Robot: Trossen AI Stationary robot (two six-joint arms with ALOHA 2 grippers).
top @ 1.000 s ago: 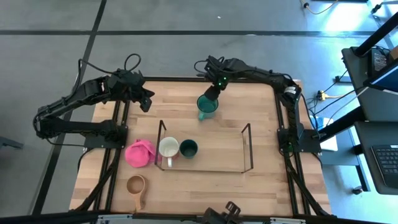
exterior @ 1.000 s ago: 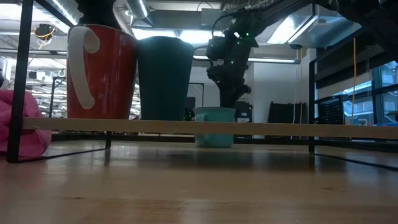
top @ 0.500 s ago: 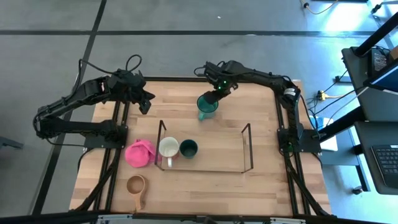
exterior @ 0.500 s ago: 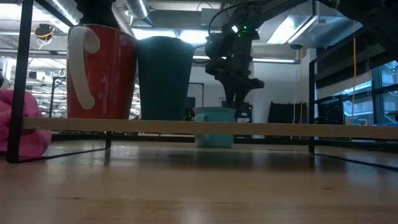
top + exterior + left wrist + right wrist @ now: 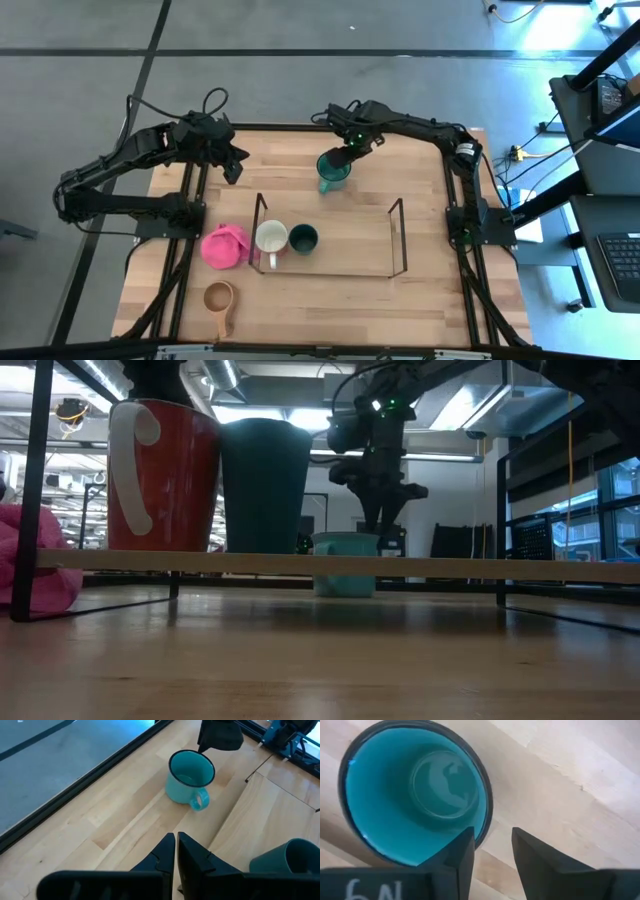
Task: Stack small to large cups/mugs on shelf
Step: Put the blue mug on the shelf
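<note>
The teal mug (image 5: 332, 172) (image 5: 420, 795) stands upright on the table's far middle, beyond the shelf (image 5: 396, 236). My right gripper (image 5: 347, 155) (image 5: 492, 837) points down just above its rim, open. One finger is over the inside and one outside the wall. On the shelf's left end stand the white-rimmed mug (image 5: 271, 238) and the small dark green cup (image 5: 303, 238). The wooden long-handled cup (image 5: 219, 298) lies near the front left. My left gripper (image 5: 238, 170) (image 5: 176, 842) hangs shut over the far left of the table, holding nothing.
A pink lumpy item (image 5: 225, 246) lies just left of the shelf. The shelf's middle and right part (image 5: 350, 245) holds nothing. A black metal frame (image 5: 190, 250) edges the table.
My right gripper has rolled about its downward-pointing axis above the teal mug and shifted a little along its rim. The mug has stayed in place.
</note>
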